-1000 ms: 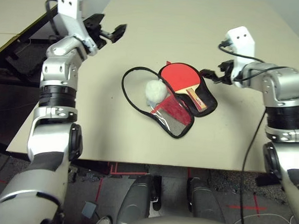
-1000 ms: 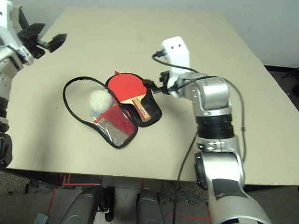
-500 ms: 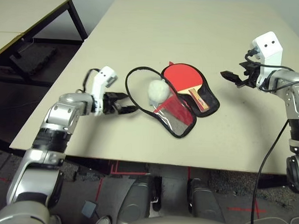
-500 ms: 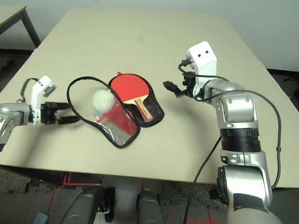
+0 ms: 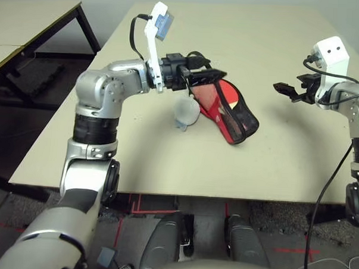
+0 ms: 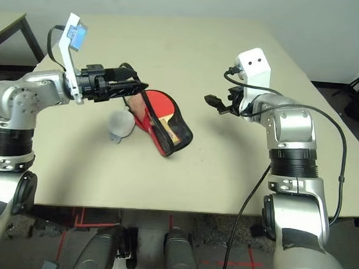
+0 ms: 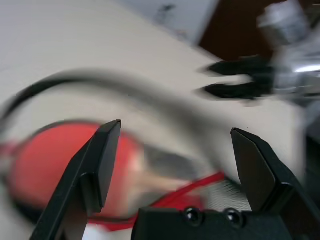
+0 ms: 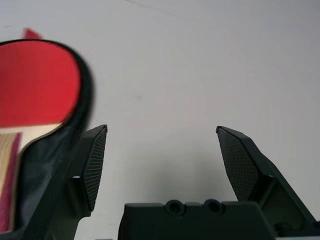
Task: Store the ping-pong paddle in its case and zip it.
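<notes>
Overhead — fluffy ball (image 5: 186,111) beside case (image 5: 231,116)

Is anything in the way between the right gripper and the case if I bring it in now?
Nothing visible. Bare table lies between the open right gripper and the case. The white fluffy ball sits on the case's other side, near the left gripper.

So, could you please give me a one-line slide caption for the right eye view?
Left gripper lifts the case's flap over the red paddle beside a white ball; right gripper hovers open nearby.
</notes>
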